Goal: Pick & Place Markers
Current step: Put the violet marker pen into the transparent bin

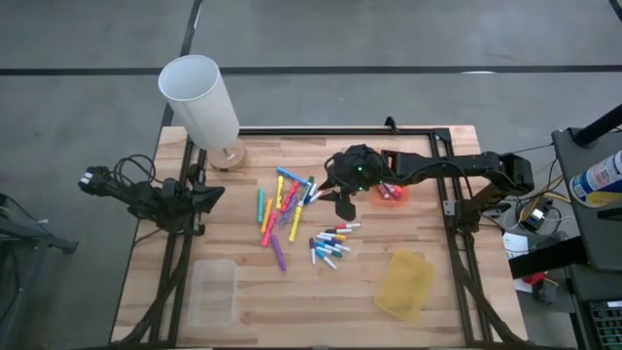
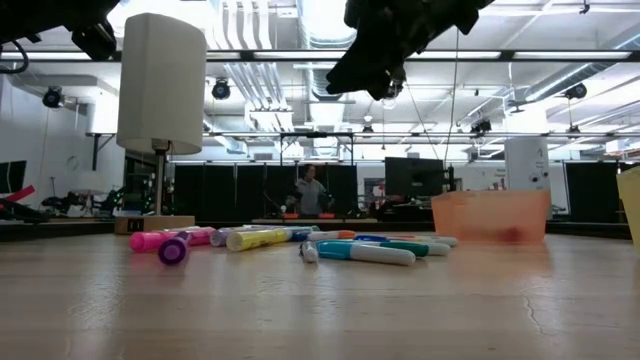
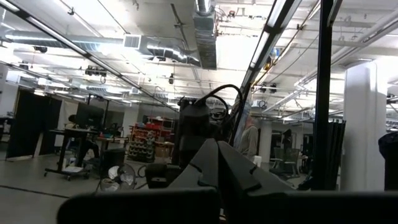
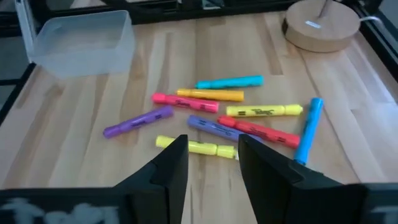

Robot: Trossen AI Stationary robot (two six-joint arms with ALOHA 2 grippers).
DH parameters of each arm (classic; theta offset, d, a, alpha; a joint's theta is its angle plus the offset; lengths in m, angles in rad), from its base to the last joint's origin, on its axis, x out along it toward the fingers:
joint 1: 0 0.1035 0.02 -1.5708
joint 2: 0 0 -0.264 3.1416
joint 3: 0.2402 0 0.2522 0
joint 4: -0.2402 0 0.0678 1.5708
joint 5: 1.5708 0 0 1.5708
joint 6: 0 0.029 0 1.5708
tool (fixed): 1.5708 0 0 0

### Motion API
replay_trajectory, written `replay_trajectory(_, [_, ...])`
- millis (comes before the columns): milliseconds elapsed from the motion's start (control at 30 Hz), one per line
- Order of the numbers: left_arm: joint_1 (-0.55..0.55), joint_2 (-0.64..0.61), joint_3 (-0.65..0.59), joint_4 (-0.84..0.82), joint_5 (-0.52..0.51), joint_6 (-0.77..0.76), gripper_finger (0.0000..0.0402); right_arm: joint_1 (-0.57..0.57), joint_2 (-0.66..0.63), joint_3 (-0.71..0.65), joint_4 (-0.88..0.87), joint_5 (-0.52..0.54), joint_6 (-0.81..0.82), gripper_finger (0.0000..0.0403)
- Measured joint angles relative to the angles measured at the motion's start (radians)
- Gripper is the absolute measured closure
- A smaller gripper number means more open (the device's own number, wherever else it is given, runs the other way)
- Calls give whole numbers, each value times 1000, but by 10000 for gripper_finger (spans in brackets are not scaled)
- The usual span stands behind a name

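Wood table (image 1: 408,306) in a big workshop, lamp (image 1: 199,97) upper left. Markers (image 1: 292,209) lie scattered mid-frame in the high view; some are in the orange bin (image 1: 393,193). Right gripper (image 4: 212,163) hovers above the pile, fingers parted, empty. Left gripper (image 3: 214,165) is parked at the left edge, clenched. Markers look light, stiff and slick, likely to roll; pinch mid-barrel, across the width.

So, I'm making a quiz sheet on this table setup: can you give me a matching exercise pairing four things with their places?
Things:
1. clear bin
2. yellow bin
3. orange bin
4. lamp base

Places:
A. beside the right gripper
B. near edge, left side
C. far edge, left of middle
D. near edge, right side

Pairs: 1-B, 2-D, 3-A, 4-C
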Motion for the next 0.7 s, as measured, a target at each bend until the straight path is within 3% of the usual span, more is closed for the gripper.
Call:
replay_trajectory(133, [0,0,0,0,0,1,402,22,3,0,17,-40,-48,275])
replay_trajectory(400, [0,4,-1,-2,0,1,402,22,19,0,-16,52,-33,268])
replay_trajectory(700, [0,5,-1,-43,0,-24,402,15,20,0,-22,49,-99,300])
